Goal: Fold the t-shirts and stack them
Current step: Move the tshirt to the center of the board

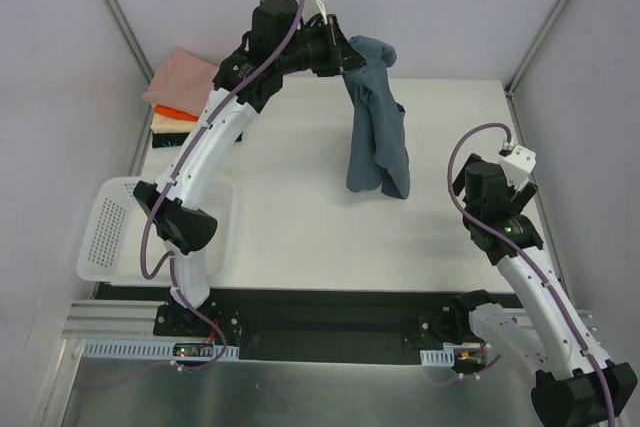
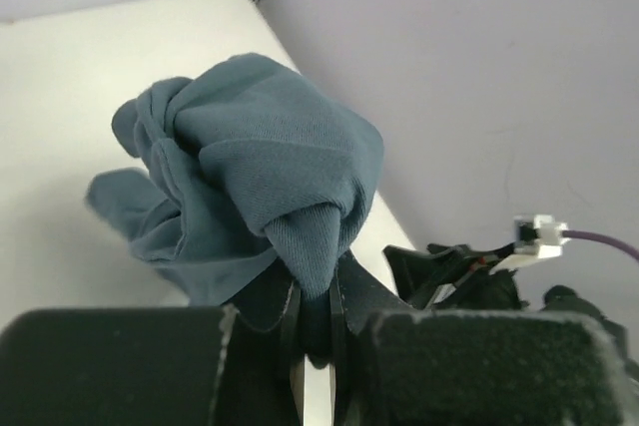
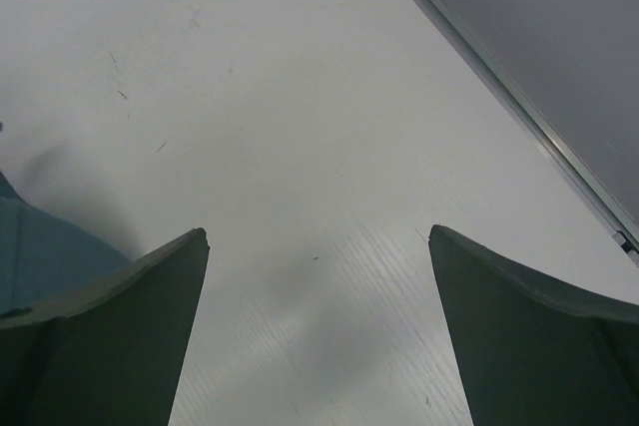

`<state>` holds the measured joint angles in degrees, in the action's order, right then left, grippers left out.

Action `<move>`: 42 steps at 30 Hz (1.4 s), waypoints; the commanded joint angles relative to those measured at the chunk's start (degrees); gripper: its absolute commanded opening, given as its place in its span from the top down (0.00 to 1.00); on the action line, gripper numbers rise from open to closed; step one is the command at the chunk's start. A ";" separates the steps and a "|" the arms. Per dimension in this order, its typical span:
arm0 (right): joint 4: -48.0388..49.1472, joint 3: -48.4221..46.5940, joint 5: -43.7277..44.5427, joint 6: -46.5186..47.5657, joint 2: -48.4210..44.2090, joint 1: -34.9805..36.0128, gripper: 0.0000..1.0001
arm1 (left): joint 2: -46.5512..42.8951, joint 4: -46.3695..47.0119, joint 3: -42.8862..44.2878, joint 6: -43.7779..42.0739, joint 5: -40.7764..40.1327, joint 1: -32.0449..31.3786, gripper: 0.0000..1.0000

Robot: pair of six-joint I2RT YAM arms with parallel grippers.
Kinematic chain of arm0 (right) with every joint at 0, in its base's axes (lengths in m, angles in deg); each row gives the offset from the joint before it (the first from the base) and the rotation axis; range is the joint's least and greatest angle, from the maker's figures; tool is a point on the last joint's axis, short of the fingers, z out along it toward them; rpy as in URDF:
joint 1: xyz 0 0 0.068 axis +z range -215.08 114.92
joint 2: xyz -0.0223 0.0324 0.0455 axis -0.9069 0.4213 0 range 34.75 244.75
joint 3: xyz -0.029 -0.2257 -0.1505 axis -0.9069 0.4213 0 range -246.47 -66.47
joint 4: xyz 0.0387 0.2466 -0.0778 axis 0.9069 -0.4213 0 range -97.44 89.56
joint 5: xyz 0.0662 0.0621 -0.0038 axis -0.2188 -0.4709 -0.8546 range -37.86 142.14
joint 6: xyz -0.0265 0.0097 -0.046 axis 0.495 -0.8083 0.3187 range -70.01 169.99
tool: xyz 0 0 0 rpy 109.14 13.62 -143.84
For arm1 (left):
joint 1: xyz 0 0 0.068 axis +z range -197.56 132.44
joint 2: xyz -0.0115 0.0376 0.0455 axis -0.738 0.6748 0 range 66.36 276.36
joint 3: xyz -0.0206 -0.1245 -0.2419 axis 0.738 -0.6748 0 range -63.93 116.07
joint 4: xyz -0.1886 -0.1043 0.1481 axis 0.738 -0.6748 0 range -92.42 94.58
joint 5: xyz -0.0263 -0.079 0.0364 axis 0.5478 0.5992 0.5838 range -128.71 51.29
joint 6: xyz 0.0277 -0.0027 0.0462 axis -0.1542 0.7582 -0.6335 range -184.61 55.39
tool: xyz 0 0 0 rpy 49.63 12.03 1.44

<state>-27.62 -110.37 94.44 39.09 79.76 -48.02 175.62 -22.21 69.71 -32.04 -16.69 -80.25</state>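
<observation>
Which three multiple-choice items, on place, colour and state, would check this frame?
1. Where does the folded pile lie? A) the table's far-left corner B) its near edge C) its right side
2. What colour is the hanging t-shirt? A) pink B) slate-blue C) black
3. How do the right fingers stand? A) shut on cloth B) wide apart, empty C) shut, empty
Answers: A, the pile sits at the far-left corner; B, the lifted cloth is slate-blue; B, bare table shows between the fingers.
</observation>
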 commanded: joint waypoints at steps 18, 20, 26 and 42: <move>-6.40 -11.47 -14.33 -1.59 18.96 -1.06 0.04 | -17.23 5.87 -50.05 -4.19 -28.96 3.51 0.01; -6.57 -12.70 -17.42 -1.50 22.20 -1.76 0.04 | -17.67 5.61 -50.85 -4.63 -32.03 3.77 0.01; -7.44 -21.22 -27.45 -4.12 32.65 -2.47 0.04 | -13.37 5.87 -48.75 -2.44 -26.71 7.89 0.01; 2.04 -31.42 -37.47 -14.06 53.07 -1.50 0.02 | 20.80 8.06 -13.95 -13.50 -4.36 13.70 0.01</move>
<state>-30.11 -139.90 59.06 28.95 130.97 -50.14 191.51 -16.11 47.40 -39.45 -28.45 -65.67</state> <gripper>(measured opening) 0.982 0.992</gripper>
